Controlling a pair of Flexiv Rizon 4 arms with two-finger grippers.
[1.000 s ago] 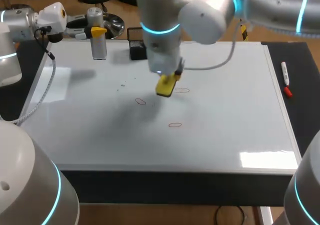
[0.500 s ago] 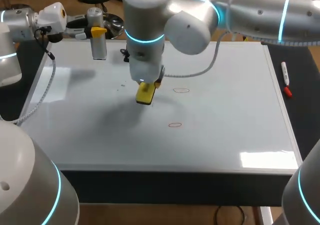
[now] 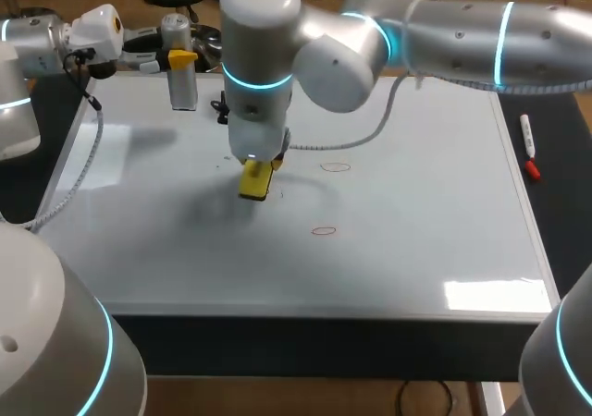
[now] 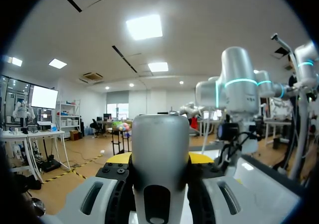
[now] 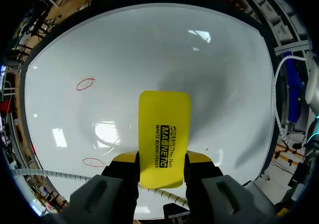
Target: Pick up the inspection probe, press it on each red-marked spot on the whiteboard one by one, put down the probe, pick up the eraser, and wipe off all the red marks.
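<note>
Right end effector (image 5: 162,159) grips yellow eraser (image 5: 164,129); press flat, sweep to red mark (image 3: 336,167) at three o'clock. Left end effector (image 4: 159,160) clamps inspection probe (image 4: 160,134).

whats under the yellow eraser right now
The yellow rectangular eraser, held in the right claw, is over the glossy white whiteboard. Whether a red mark lies beneath it is hidden.
</note>
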